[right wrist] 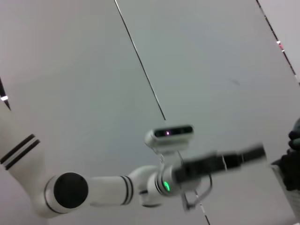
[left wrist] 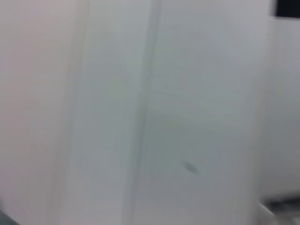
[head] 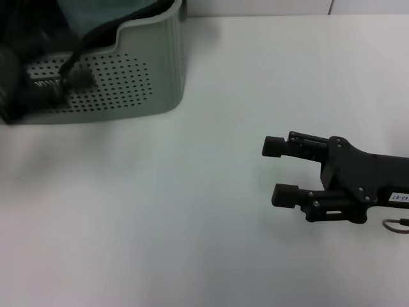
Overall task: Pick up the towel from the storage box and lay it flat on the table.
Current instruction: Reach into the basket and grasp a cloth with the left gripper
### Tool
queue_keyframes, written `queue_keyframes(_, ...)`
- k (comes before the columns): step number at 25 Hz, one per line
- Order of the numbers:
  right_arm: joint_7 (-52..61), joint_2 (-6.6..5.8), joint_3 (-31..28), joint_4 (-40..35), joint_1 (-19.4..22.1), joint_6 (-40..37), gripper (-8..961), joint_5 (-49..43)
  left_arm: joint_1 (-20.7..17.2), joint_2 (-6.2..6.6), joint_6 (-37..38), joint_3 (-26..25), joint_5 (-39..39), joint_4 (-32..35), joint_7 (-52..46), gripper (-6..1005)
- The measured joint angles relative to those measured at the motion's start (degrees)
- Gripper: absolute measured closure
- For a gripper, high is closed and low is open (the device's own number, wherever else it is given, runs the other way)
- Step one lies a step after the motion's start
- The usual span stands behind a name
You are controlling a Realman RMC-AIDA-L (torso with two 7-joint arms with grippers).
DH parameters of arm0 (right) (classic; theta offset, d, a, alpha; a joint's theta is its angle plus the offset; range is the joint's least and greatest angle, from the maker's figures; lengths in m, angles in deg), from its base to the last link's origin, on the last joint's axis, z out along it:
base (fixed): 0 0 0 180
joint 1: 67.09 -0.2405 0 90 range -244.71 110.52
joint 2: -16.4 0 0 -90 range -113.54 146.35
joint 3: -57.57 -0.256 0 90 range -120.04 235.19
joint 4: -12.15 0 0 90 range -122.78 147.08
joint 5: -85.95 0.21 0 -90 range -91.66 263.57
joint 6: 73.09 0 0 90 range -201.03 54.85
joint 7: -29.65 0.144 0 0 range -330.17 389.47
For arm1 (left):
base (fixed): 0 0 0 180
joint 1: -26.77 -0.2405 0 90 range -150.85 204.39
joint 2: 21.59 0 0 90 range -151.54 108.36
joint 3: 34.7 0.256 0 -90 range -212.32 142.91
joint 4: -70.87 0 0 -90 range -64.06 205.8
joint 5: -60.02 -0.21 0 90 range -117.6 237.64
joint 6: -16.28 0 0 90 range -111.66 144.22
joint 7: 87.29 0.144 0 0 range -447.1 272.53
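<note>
The towel (head: 96,13) sits in the storage box (head: 137,77) far left, nearer the blurred left gripper (head: 61,80), jaws unreadable; the right gripper (head: 276,169) hovers open, empty

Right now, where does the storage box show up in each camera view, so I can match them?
Head view: the storage box stands at the upper left, on the table.
Left wrist view: not identifiable.
Right wrist view: probably the perforated sliver at the picture's edge, beyond the left arm's tip.
Shared landmark: the left arm, which appears dark against the box in the head view.
</note>
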Motion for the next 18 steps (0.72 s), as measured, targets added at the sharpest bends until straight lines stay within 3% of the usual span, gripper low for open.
queue_keyframes(3,0.0,-0.02,-0.1,0.1,0.5,-0.3,120,0.1,-0.4,-3.24,-4.8,-3.8,-0.2,11.0,-6.2,172)
queue_keyframes(6,0.0,0.22,-0.4,0.2,0.6,-1.2,120,0.3,-0.9,-5.11,-12.4,-2.0,-3.4,21.1,-9.0,176)
queue_keyframes(14,-0.1,0.51,-2.1,2.1,2.0,-1.2,120,0.9,-0.1,-4.82,-26.9,3.6,-5.3,24.0,-10.3,187)
queue_keyframes(18,-0.2,0.52,-2.8,3.0,2.4,-1.1,120,0.9,-0.2,-4.87,-34.2,9.8,-6.3,23.8,-10.5,192)
